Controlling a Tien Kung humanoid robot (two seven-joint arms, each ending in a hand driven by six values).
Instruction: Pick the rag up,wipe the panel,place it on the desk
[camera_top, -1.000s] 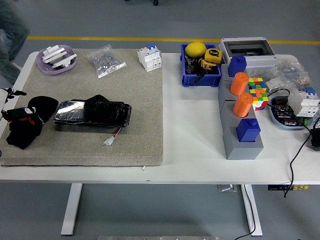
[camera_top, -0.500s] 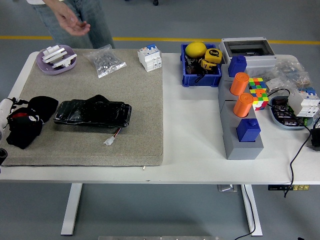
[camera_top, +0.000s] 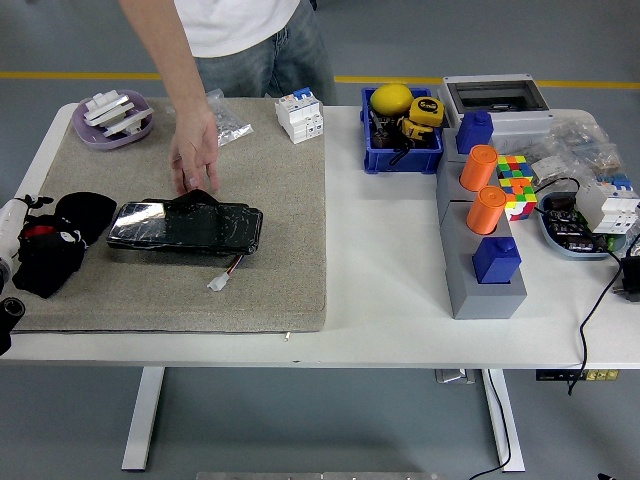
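The robot's black left hand (camera_top: 45, 262) lies at the left end of the beige felt mat (camera_top: 290, 220), its dark fingers curled down into a crumpled black rag (camera_top: 82, 215) beside the panel; from this view it looks like a loose grasp rather than a firm pinch, though black on black makes that hard to tell. A white wrist cuff shows at the picture's left edge behind the hand. The right hand is out of view.

Just to the right of that hand, the long glossy black panel (camera_top: 185, 227) lies flat on the mat, with a short wire and white plug trailing from its lower right corner. A dark fold of cloth sits on the panel's upper edge, and the person's hand (camera_top: 193, 152), reaching down from the far side of the mat, has its fingertips touching that fold.

As a judgement, the stage of the task is unclear: the cloth is on the mat left of the panel, which would fit a moment before the wiping as well as one after it. Whether wiping has begun or is finished cannot be told.
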